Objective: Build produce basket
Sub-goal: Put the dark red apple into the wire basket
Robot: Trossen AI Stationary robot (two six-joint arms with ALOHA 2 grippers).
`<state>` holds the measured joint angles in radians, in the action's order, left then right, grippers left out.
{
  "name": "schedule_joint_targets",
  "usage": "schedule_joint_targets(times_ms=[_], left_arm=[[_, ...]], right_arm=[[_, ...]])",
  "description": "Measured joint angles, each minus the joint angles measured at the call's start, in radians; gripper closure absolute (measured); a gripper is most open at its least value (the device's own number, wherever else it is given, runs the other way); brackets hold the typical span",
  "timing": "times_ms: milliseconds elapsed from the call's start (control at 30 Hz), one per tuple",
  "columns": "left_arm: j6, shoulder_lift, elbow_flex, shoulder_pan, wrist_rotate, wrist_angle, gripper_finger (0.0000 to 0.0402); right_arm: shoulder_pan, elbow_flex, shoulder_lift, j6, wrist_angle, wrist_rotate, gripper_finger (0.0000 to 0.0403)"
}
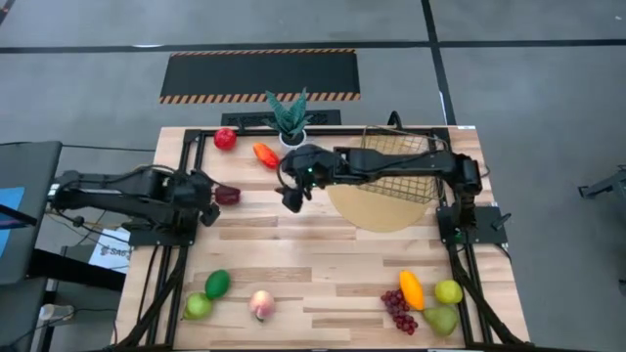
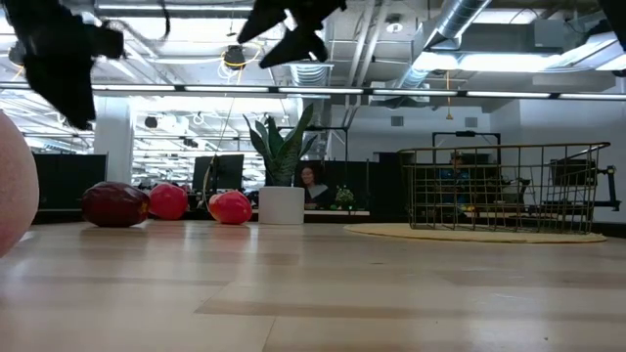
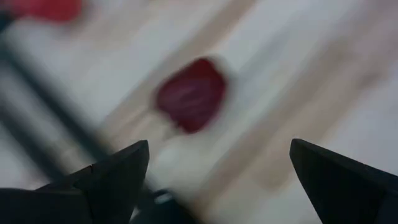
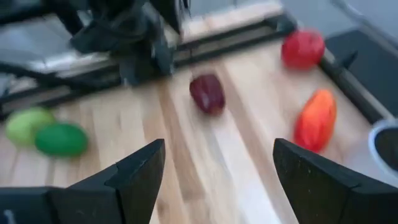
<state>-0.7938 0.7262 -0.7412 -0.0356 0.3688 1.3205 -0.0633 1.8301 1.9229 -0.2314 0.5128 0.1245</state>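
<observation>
Left gripper [image 1: 209, 200] hangs released, fingers spread, above the table's [image 1: 293, 264] left side, just beside a dark red fruit [image 1: 227, 195] lying on the wood. Right gripper [image 1: 291, 198] hovers near the middle, also spread and holding nothing. Behind it, the wire basket [image 1: 401, 161] sits on a round mat [image 1: 377, 207] at the far right. Other fruit [image 1: 423, 298] lies along the near edge.

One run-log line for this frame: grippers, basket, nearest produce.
left gripper open over dark red fruit | right gripper open, mid-table | brass wire-mesh basket empty
</observation>
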Motion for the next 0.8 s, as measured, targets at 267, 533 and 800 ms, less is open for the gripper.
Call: schedule_joint_targets(times_ms=[267,533,800], left_arm=[[-0.029,0.034,0.059,0.076,0.064,-0.132,0.0024],[-0.073,0.173,0.086,0.246,0.107,-0.180,0.0047],[-0.009,0.367,0.081,0.379,0.038,-0.223,0.0061]], right_arm=[[-0.005,0.006,-0.031,0.002,-0.022,0.001,0.0085],[-0.003,0.006,-0.039,-0.003,0.015,0.002,0.0085],[-0.003,0.005,-0.039,-0.004,0.074,0.002,0.0085]])
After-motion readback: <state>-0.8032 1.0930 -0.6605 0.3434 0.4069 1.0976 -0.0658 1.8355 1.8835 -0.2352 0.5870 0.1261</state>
